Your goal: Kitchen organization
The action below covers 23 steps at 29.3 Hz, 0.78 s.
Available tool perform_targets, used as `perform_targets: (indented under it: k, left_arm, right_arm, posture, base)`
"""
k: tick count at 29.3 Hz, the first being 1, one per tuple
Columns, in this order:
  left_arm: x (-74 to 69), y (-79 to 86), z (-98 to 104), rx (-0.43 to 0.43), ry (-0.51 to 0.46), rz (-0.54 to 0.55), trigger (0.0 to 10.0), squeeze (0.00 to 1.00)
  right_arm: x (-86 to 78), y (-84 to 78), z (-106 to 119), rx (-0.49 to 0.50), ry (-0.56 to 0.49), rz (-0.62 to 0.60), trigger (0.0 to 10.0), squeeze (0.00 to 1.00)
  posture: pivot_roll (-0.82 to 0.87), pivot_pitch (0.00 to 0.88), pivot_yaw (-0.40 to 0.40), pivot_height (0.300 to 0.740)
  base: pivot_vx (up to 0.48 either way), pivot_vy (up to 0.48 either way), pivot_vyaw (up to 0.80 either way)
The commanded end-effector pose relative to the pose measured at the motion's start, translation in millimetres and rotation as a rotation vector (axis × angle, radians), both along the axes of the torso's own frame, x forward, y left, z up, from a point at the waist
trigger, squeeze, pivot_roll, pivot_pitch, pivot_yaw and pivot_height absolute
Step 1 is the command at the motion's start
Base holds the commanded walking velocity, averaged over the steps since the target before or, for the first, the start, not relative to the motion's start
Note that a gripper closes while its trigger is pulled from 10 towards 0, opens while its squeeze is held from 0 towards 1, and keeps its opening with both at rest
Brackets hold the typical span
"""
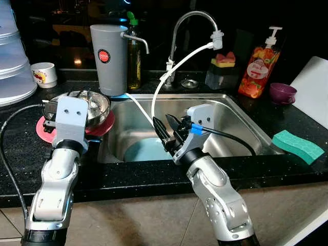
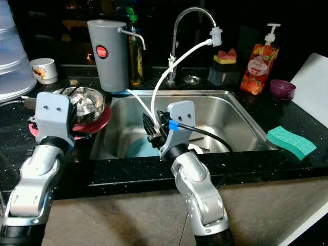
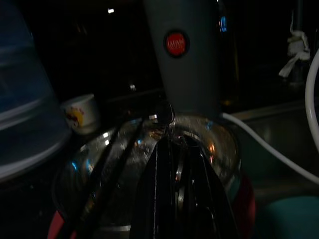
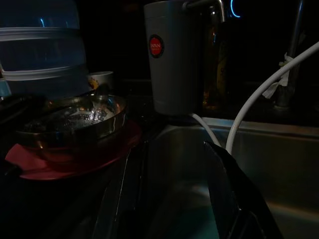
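A steel bowl (image 1: 97, 105) with dark utensils in it sits on a red plate (image 1: 104, 126) on the black counter left of the sink (image 1: 233, 130). My left gripper (image 3: 174, 149) is at the bowl's near rim. Its fingers are pressed together with a sliver of shiny metal between them. My right gripper (image 1: 170, 129) hangs open over the front left of the sink with nothing between its fingers (image 4: 234, 194). Below it, a light blue dish (image 1: 143, 151) lies on the sink floor.
A grey water dispenser (image 1: 109, 59) and an oil bottle (image 1: 134, 59) stand behind the bowl. A white hose (image 1: 158, 89) runs from the faucet (image 1: 189, 23) into the sink. At the right are a soap bottle (image 1: 259, 64), a purple cup (image 1: 282, 93) and a green sponge (image 1: 297, 145). At the left are stacked clear containers (image 1: 13, 61) and a white cup (image 1: 44, 74).
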<state>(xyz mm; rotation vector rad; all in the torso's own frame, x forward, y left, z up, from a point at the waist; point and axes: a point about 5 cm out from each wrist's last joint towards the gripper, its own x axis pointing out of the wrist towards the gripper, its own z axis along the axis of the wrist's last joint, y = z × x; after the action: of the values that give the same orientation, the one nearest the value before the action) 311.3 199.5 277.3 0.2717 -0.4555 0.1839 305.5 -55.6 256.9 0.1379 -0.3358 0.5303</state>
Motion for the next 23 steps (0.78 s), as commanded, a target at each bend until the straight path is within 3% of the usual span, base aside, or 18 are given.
perform_targets:
  k: [1,13,23]
  left_arm:
    - [-4.1,-3.7,12,0.040,-0.057,-0.003,10.0,0.00]
    - [-5.9,-8.5,22,0.065,-0.104,0.002,10.0,0.00]
    - [-6.4,-12.6,43,0.081,-0.167,-0.022,10.0,0.00]
  right_arm:
    - [-3.1,0.5,1,0.013,-0.001,0.006,10.0,0.00]
    - [-0.9,-5.1,2,0.012,0.010,-0.008,10.0,0.00]
    - [-0.5,-6.1,3,0.038,0.021,-0.020,10.0,0.00]
  posture:
    - [0.18,0.114,-0.075,0.740]
    - [0.14,0.118,-0.091,0.740]
    - [0.14,0.112,-0.091,0.740]
  base:
    - [0.000,0.000,0.00]
    - [0.000,0.000,0.00]
    - [0.000,0.000,0.00]
